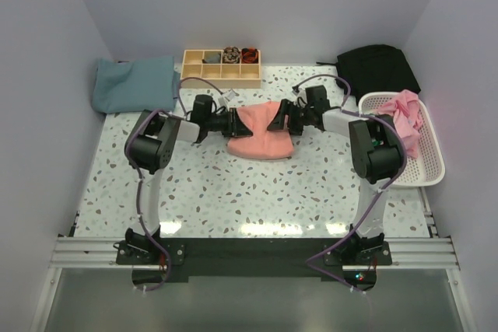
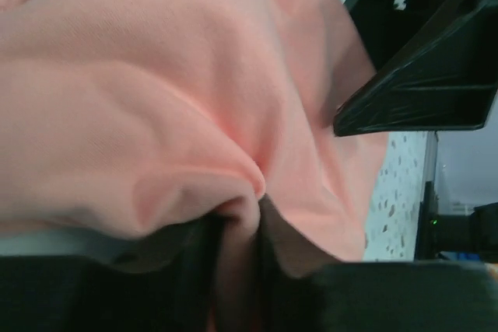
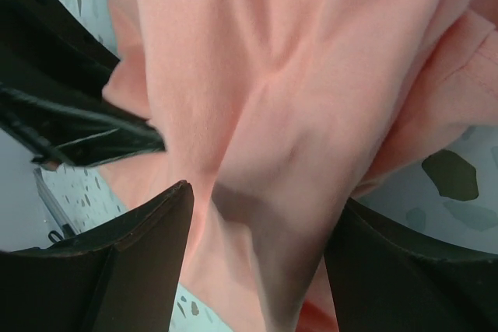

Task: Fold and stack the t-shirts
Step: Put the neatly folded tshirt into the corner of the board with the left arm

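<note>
Facing each other nose to nose, the left pincer (image 1: 231, 124) and the right pincer (image 1: 282, 120) have the big soft salmon-pink cotton t-shirt (image 1: 261, 139) between them. From where I stand, the left pincer is narrow and nips a small fold of it. The right pincer stands wider, and a thick bunch of the same shirt fills the gap between its fingers (image 3: 148, 254), so I think it holds too.

The shirt runs longways from one pincer to the other. Its loose part lies toward the near side, fairly flat, not crumpled. Both arms are just as close, one at each end, so I guess the next move needs both together.

Out to the right of the right pincer, a pink t-shirt (image 1: 405, 118) sits in the white plastic lattice basket (image 1: 428, 165). Far behind the left pincer lies a dusty teal-blue t-shirt (image 1: 134, 83), folded flat.
</note>
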`<act>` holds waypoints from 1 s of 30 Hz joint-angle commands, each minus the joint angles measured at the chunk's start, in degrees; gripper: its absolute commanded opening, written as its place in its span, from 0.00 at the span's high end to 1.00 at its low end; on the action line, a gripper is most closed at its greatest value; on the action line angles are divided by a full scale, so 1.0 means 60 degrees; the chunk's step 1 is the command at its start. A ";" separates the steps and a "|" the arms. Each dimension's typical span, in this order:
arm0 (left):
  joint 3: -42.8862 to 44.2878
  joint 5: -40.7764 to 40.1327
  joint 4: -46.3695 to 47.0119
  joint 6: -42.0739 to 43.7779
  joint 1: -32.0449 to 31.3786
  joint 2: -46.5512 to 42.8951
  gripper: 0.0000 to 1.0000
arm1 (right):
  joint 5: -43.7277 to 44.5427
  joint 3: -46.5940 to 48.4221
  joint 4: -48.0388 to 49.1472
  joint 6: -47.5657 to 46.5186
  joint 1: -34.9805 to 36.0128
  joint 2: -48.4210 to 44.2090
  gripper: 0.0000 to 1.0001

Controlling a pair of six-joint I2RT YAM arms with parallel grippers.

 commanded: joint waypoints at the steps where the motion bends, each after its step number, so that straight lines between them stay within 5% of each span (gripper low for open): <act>1: 0.0296 0.0236 -0.0046 -0.0411 -0.0208 0.0534 0.95 | -0.0002 0.0069 0.0025 -0.0024 0.0121 0.0375 0.33; 11: 0.1100 -0.0831 -0.2384 0.0774 -0.0077 -0.0765 1.00 | 0.1501 -0.0311 -0.0925 -0.0755 0.0121 -0.0794 0.33; 19: 0.3883 -0.2854 -0.6403 0.2766 0.0582 -0.2072 1.00 | 0.3177 -0.0985 -0.1733 -0.1489 0.0107 -0.2889 0.29; 30: 0.7585 -0.4129 -0.9464 0.4334 0.1885 -0.1474 1.00 | 0.3016 -0.1161 -0.1689 -0.1548 0.0107 -0.2730 0.29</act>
